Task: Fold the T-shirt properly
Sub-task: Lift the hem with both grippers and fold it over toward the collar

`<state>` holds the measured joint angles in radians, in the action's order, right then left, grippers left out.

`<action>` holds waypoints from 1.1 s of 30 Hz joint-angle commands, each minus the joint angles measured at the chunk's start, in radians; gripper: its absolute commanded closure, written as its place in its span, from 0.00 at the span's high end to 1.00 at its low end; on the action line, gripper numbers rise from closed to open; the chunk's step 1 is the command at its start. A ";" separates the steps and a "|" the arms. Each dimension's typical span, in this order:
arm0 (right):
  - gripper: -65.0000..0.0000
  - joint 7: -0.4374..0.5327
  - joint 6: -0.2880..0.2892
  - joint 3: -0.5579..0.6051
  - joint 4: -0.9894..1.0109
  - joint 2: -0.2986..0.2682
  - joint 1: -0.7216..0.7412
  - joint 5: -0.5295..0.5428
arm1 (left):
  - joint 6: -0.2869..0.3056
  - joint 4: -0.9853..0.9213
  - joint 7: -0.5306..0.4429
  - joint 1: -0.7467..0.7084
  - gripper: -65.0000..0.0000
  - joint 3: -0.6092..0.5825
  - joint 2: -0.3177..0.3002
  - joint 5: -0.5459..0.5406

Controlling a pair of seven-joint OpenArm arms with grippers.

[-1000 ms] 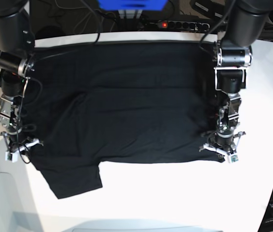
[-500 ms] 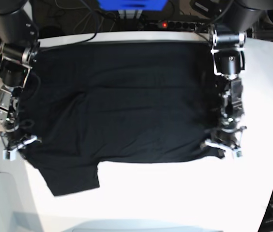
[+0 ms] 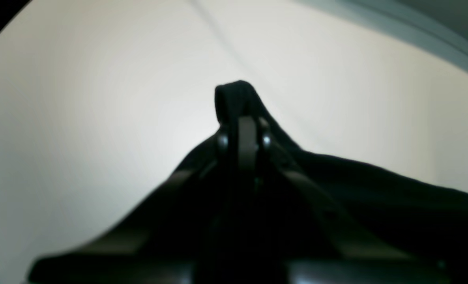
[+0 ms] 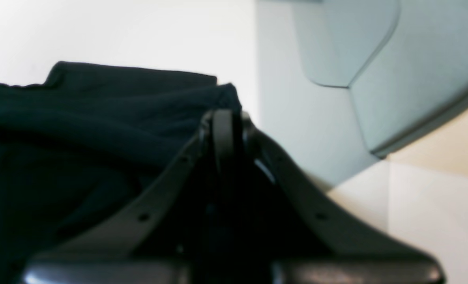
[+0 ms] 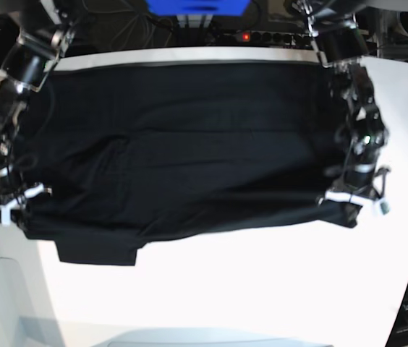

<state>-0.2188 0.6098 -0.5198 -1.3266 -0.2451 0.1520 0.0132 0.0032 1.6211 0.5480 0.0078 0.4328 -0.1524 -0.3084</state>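
**Mia:** Where is the T-shirt right now?

**Ben:** It lies spread out on the white table, dark side up. The near edge is pulled tight between the two arms. One sleeve hangs out at the near corner, on the right arm's side.

**Mia:** Are the claws holding it?

**Ben:** Yes. The left gripper is squeezed together on a little hump of black cloth. The right gripper is pinched on the cloth edge too. In the view from above, the left gripper sits at the near corner on one side and the right gripper at the near corner on the other

**Mia:** What could go wrong?

**Ben:** I think each claw only has a small bit of cloth. If the arms pull apart too hard, a corner could slip out and flop down.

**Mia:** And then?

**Ben:** Then the fold would come out crooked. Also, that loose sleeve could get tucked under in a messy lump if it drags along when they lift.

**Mia:** Anything else?

**Ben:** If one arm goes faster than the other, the edge would twist, so they should go together
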 commanded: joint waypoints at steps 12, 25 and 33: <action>0.00 0.032 0.005 -0.069 -0.232 -0.010 -0.311 0.166 | 0.002 0.160 -0.024 -0.200 0.00 0.077 0.001 0.001; 0.00 0.031 0.006 -0.101 -0.276 -0.012 -0.486 0.204 | 0.002 0.158 -0.024 -0.358 0.00 0.125 0.003 -0.111; 0.00 0.028 0.006 -0.101 -0.276 -0.015 -0.532 0.201 | 0.002 0.109 -0.024 -0.392 0.00 0.130 0.020 -0.111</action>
<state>-0.2157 0.6174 -0.6140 -1.5879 -0.2413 -0.3721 0.1997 0.0040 1.7187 0.5461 -0.3828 0.5564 -0.1215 -0.4171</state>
